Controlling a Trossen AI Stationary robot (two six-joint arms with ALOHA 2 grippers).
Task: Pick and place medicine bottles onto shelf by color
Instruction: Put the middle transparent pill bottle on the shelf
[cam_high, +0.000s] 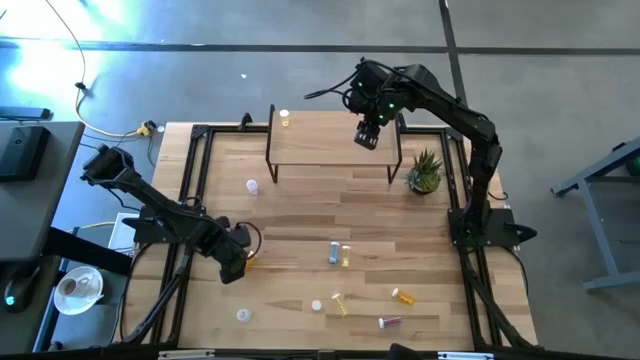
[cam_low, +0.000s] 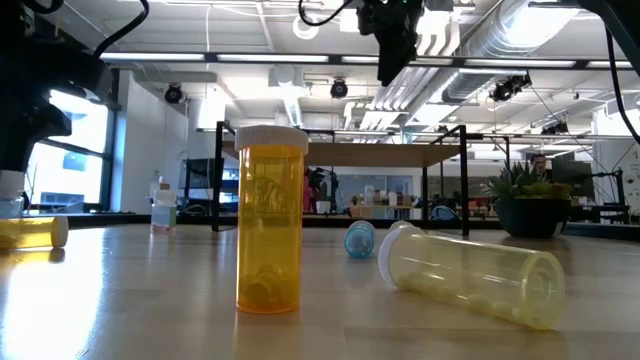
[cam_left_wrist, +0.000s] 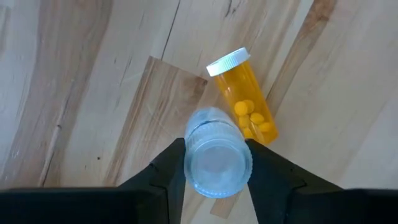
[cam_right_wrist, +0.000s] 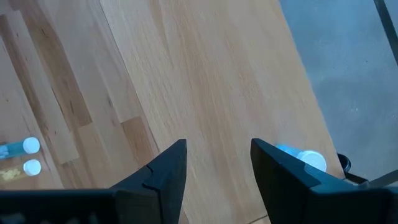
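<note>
My left gripper (cam_left_wrist: 217, 163) is near the table's left edge (cam_high: 232, 264), shut on a clear blue-grey bottle (cam_left_wrist: 217, 152). An orange white-capped bottle (cam_left_wrist: 245, 102) lies on its side on the table just beyond it. My right gripper (cam_right_wrist: 217, 155) is open and empty above the right part of the shelf (cam_high: 320, 148). A blue white-capped bottle (cam_right_wrist: 303, 158) stands on the shelf top beside one of its fingers. A yellow bottle (cam_high: 285, 118) stands on the shelf's far left corner. Other bottles lie on the table (cam_high: 340, 254). My left gripper pinches the clear blue-grey bottle by its round wall (cam_left_wrist: 188, 163) between the two fingers, one on each side. The fingers point down and run along the bottle, whose round end faces the wrist camera. Its lower end is hidden by the bottle itself.
A white bottle (cam_high: 252, 186) stands left of the shelf. Several bottles lie near the table's front (cam_high: 340, 303), (cam_high: 403, 296), (cam_high: 389, 321). A green potted plant (cam_high: 424, 172) stands right of the shelf. A black frame (cam_high: 190, 180) runs along the table's sides.
</note>
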